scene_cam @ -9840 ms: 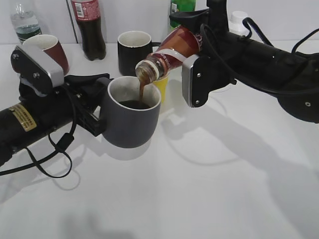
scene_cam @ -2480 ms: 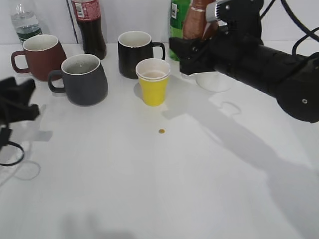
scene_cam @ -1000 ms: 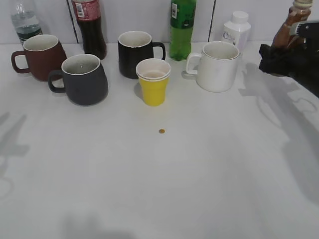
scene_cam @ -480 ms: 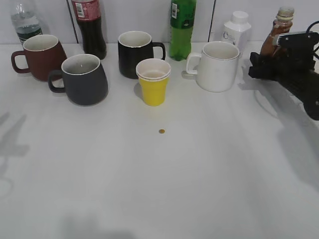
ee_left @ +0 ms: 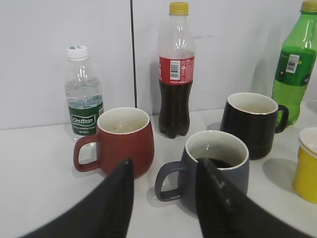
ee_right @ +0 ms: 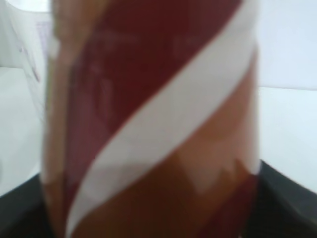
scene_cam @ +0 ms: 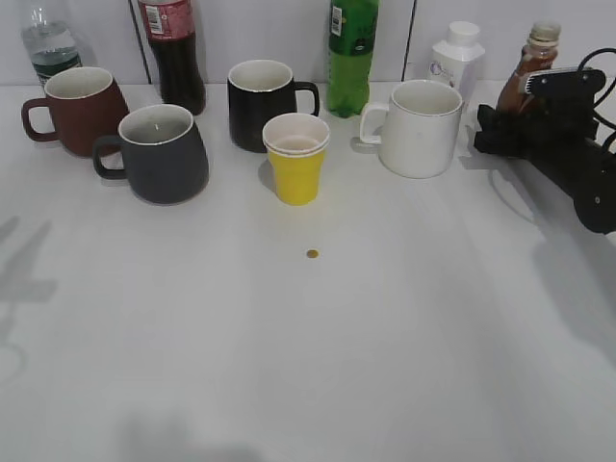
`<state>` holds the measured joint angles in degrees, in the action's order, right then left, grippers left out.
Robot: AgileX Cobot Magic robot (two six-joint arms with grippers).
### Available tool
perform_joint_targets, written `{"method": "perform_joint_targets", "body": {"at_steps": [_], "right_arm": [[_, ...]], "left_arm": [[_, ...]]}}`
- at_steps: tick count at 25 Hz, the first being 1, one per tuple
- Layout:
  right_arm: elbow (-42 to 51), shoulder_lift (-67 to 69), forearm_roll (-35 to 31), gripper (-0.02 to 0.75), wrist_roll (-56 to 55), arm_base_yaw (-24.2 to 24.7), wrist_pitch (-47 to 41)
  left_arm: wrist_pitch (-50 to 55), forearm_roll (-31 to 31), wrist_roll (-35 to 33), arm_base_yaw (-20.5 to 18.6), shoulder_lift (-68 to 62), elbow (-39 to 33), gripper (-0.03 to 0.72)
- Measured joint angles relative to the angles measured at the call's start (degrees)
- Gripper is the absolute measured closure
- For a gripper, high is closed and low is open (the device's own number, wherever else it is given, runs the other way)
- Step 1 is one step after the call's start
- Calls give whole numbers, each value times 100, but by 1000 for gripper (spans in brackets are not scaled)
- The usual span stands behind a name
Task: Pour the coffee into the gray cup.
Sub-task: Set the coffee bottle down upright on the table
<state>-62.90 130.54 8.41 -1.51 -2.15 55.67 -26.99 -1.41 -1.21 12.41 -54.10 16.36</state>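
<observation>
The gray cup [scene_cam: 164,159] stands on the table at the left, handle to the left. In the left wrist view it [ee_left: 218,168] holds dark coffee. My left gripper [ee_left: 164,166] is open and empty, a little short of the cup, and is out of the exterior view. The brown coffee bottle [scene_cam: 529,63] stands upright at the far right back, its lower part hidden by my right gripper [scene_cam: 505,123], which is shut on it. In the right wrist view the bottle [ee_right: 148,124] fills the frame, with the jaws at the bottom corners.
A reddish-brown mug [scene_cam: 82,106], black mug [scene_cam: 260,101], yellow paper cup [scene_cam: 296,159] and white mug [scene_cam: 416,127] stand on the table. A cola bottle [scene_cam: 171,53], green bottle [scene_cam: 348,53], water bottle [scene_cam: 48,43] and white jar [scene_cam: 457,53] line the back wall. A small brown spot [scene_cam: 312,254] lies mid-table.
The pouring has ended and the gray cup stands on the table, with the left arm drawn out of view. My right gripper carried the bottle to the far right back and has lowered it slightly.
</observation>
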Motion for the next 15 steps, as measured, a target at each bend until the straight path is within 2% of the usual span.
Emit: {"method": "perform_joint_targets", "body": {"at_steps": [5, 15], "right_arm": [[0, 25, -53, 102, 0, 0, -18], [534, -357, -115, 90, 5, 0, 21]], "left_arm": [[0, 0, 0, 0, 0, 0, 369], [7, 0, 0, 0, 0, 0, 369]]}}
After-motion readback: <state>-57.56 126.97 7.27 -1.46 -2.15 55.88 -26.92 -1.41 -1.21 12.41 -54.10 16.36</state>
